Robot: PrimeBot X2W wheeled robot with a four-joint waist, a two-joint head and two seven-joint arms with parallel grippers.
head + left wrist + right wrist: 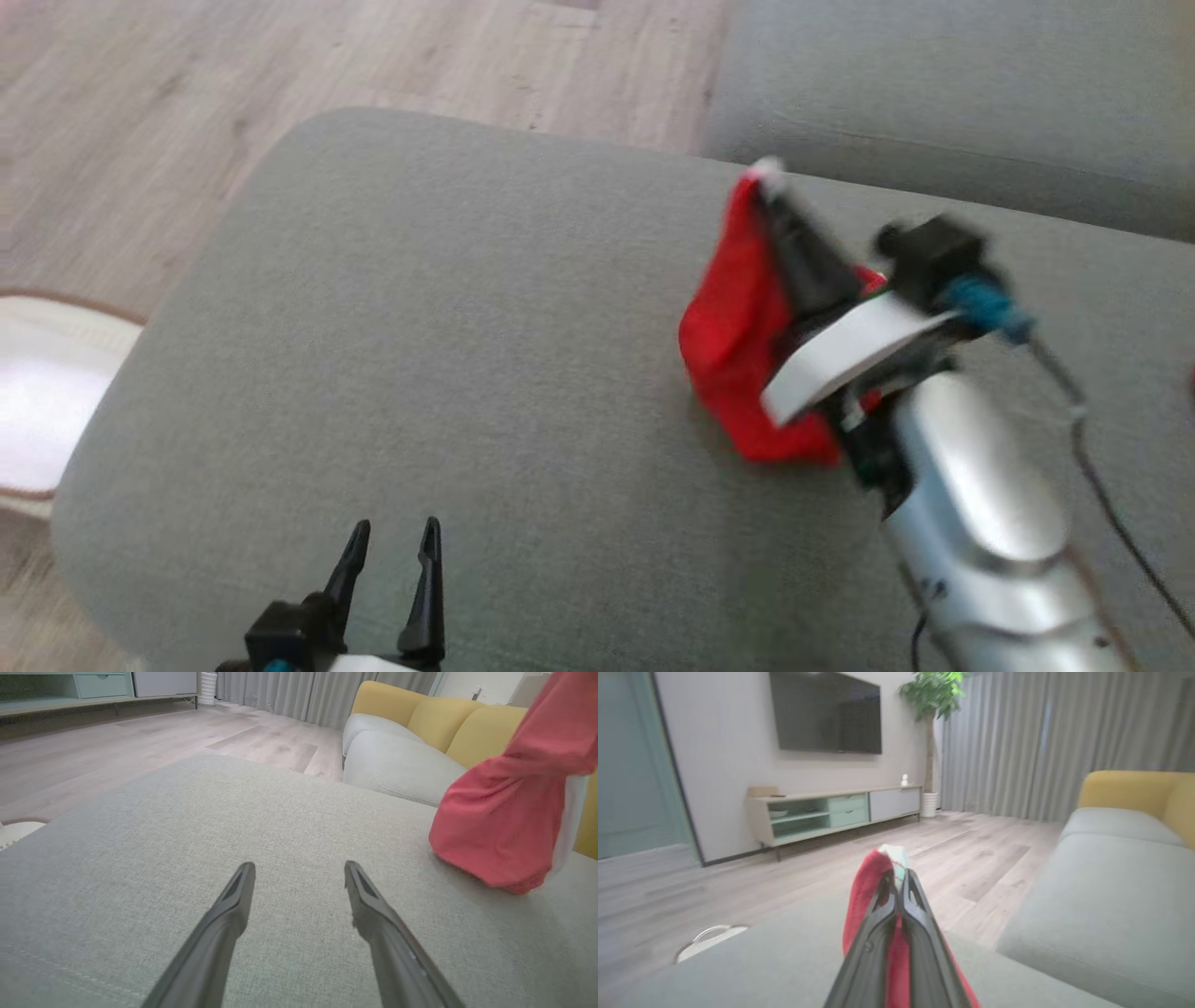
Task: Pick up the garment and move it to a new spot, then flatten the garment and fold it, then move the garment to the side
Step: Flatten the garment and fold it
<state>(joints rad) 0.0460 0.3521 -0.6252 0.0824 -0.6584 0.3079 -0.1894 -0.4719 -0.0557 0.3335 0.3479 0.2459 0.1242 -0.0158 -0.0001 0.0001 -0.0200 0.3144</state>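
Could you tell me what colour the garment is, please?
The garment is red; head view shows it best.

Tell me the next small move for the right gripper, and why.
Probably carry the garment toward the bare middle of the cushion. The right gripper is shut on its top edge, its lower end seems to touch the cushion near the far edge, and the left gripper is open.

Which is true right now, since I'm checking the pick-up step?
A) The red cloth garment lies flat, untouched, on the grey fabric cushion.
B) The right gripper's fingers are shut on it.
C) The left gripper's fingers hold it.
B: the right gripper has its fingers pressed together on the red cloth garment, while the left gripper stands open over the grey fabric cushion.
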